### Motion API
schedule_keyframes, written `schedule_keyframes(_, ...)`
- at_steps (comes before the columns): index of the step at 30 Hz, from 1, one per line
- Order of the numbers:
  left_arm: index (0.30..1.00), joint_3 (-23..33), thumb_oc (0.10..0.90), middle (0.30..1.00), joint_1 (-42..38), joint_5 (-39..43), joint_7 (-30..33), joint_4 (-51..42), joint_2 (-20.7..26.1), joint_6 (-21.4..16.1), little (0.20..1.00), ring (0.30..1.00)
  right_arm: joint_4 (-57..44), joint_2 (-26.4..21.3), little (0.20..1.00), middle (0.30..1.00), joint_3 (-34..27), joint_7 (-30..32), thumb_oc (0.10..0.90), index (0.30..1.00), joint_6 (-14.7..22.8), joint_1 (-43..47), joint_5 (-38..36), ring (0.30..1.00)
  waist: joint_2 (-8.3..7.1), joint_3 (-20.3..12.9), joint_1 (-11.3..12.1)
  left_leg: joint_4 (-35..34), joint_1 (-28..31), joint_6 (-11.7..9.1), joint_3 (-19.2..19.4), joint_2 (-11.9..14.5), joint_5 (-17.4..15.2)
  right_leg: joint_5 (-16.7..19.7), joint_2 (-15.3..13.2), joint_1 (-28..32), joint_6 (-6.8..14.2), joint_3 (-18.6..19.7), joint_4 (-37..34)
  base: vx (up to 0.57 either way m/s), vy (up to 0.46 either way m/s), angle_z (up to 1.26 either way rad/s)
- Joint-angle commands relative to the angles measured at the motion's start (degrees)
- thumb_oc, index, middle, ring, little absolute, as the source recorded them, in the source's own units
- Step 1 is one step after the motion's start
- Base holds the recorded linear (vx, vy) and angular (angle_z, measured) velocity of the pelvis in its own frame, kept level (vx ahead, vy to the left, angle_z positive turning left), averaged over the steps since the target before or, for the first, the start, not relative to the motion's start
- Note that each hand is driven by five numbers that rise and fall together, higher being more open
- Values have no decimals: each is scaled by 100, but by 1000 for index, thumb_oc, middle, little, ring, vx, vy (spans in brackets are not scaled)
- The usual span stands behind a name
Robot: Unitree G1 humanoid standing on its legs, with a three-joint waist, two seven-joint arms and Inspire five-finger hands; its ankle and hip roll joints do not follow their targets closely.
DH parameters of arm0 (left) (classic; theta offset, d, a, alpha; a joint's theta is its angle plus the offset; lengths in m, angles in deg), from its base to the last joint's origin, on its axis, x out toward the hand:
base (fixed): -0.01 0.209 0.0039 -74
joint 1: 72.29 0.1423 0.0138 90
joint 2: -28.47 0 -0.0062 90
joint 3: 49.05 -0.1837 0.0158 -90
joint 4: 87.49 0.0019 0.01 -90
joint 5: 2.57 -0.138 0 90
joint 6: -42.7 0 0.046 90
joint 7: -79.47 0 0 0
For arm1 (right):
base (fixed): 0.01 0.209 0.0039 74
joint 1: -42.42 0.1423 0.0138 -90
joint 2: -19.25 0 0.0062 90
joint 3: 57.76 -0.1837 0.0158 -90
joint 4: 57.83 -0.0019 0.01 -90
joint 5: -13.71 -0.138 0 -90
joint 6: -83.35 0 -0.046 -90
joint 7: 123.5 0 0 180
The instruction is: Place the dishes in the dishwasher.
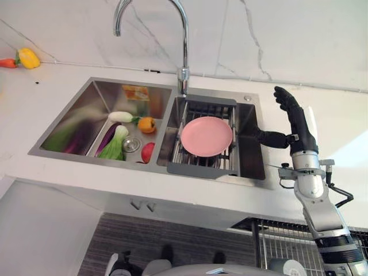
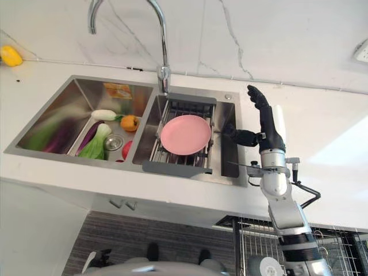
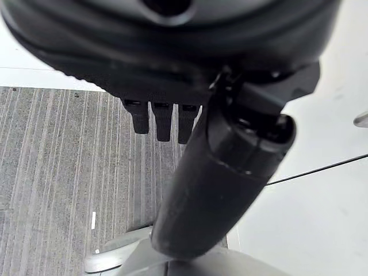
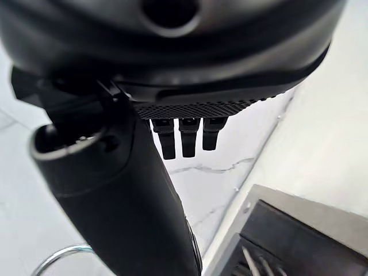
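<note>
Fingers of the right hand [image 1: 296, 123] stand straight and spread above the counter [image 1: 345, 144], holding nothing, thumb pointing toward the pink plate [image 1: 206, 136] that lies well apart from them on the drain rack [image 1: 229, 164] in the sink [image 1: 77, 109], while the left hand [image 3: 172, 63] hangs with fingers relaxed over the floor [image 3: 57, 172].

At centre frame the pink plate [image 1: 206, 135] lies open from above on the drying rack [image 1: 190, 158], the faucet [image 1: 181, 34] arching over the rack's far edge, while the right hand [image 1: 292, 118] hovers over bare surface [image 1: 339, 121] at right.
</note>
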Motion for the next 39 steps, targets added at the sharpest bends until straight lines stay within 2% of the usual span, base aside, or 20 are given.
schedule_keyframes(1,900,-222,800,900,-357,-17,87,406,-73,-136,900,900,-906,-258,900,900,-383,173,800,900,788,441,104,900,-70,-153,164,58,353,-461,159,480,-263,-271,-444,77,400,-115,87,0,0,0)
schedule_keyframes(6,900,-168,800,900,-352,-61,34,390,-37,-183,900,900,-1130,-745,900,900,-249,-233,800,900,772,395,643,900,-81,-139,156,58,358,-470,167,488,-264,-279,-430,77,396,-101,87,0,0,0)
schedule_keyframes(8,900,-163,800,900,-352,-76,22,384,-31,-197,900,900,-1158,-817,900,900,-237,-310,800,900,783,376,647,900,-82,-138,153,58,358,-469,168,491,-265,-281,-425,77,397,-96,87,0,0,0)
schedule_keyframes(10,900,-150,800,900,-361,-120,-57,365,-12,-243,900,900,-1254,-1282,900,900,-106,-722,800,900,847,215,793,900,-96,-125,131,58,351,-471,177,491,-259,-275,-416,70,403,-108,87,0,0,0)
schedule_keyframes(13,900,-151,800,900,-363,-142,-92,359,-17,-252,900,900,-1279,-1406,900,900,-100,-825,800,900,870,170,810,900,-94,-124,121,58,346,-472,176,489,-257,-273,-414,63,404,-103,87,0,0,0)
schedule_keyframes(15,900,-137,800,900,-385,-156,-169,358,0,-276,900,900,-1363,-1732,900,900,66,-1132,800,900,917,-16,891,900,-121,-108,95,58,320,-477,170,501,-243,-263,-413,40,411,-111,87,0,0,0)
schedule_keyframes(18,900,-137,800,900,-400,-172,-211,370,16,-295,900,900,-1373,-1858,900,900,254,-1299,800,900,945,-12,930,900,-125,-102,82,58,304,-480,167,504,-240,-258,-412,22,411,-106,87,0,0,0)
schedule_keyframes(27,900,-200,800,900,-460,-189,-226,340,25,-296,900,900,-1046,-1871,900,900,1087,-1520,800,900,846,339,1459,900,-129,-98,107,58,298,-476,166,498,-252,-266,-420,31,415,-113,87,0,0,0)
schedule_keyframes(33,900,-251,800,900,-477,-259,-211,354,47,-258,900,900,-485,-1745,900,900,1653,-1508,800,900,627,973,2443,900,-147,-105,184,58,311,-466,160,496,-276,-280,-430,57,412,-138,87,0,0,0)
schedule_keyframes(36,900,-226,800,900,-476,-282,-218,366,57,-237,900,900,-281,-1734,900,900,1764,-1495,800,900,545,1102,2770,900,-151,-103,192,58,310,-468,154,493,-283,-285,-434,67,411,-143,87,0,0,0)
schedule_keyframes(39,900,-185,800,900,-471,-307,-225,394,49,-177,900,900,41,-1662,900,900,1747,-1353,800,900,333,1165,3453,900,-148,-107,231,58,305,-468,137,491,-290,-293,-439,86,408,-175,87,2,1,1)
